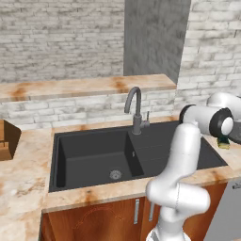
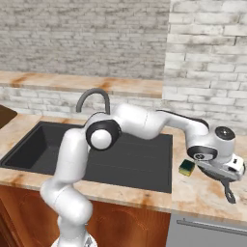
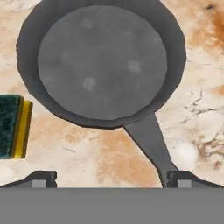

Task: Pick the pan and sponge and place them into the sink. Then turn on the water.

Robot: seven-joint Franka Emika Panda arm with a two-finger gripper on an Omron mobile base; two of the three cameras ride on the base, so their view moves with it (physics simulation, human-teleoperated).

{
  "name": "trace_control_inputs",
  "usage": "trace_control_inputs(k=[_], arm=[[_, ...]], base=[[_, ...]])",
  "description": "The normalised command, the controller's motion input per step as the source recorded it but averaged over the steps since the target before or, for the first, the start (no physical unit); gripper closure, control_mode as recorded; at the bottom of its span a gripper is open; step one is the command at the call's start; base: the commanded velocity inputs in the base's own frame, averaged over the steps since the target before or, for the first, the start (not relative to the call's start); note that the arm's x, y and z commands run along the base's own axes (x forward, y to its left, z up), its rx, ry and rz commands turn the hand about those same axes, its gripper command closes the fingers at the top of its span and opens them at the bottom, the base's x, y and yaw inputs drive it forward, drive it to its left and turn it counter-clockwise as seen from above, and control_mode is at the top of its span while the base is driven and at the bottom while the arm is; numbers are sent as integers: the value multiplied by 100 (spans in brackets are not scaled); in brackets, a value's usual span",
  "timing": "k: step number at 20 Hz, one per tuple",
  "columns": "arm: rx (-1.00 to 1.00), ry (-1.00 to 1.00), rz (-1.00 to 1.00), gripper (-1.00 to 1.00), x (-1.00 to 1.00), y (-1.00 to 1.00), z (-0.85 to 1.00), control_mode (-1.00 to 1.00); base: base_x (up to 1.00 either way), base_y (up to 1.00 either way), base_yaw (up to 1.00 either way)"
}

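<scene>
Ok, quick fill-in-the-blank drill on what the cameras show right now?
1. The pan lies on the ____, not in the sink.
2. The sponge is yellow with a dark ____ top.
3. In the hand view, the open gripper hovers over the pan's ____.
Missing: counter; green; handle

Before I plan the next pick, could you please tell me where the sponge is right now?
The sponge lies on the counter just right of the sink, beside the pan; in the hand view it sits at the left edge.
</scene>
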Motion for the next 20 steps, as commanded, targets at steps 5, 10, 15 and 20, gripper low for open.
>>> trace_control_inputs(k=[5, 10, 15, 20], arm=[[-9, 1, 25, -100, -15, -29, 0, -100], [-7, 6, 9, -100, -1, -1, -23, -100], [-3, 8, 0, -100, 1, -1, -36, -100], [-1, 4, 1, -100, 1, -10, -40, -100]], base=[[0, 0, 0], [0, 0, 0], [0, 0, 0], [0, 0, 0]])
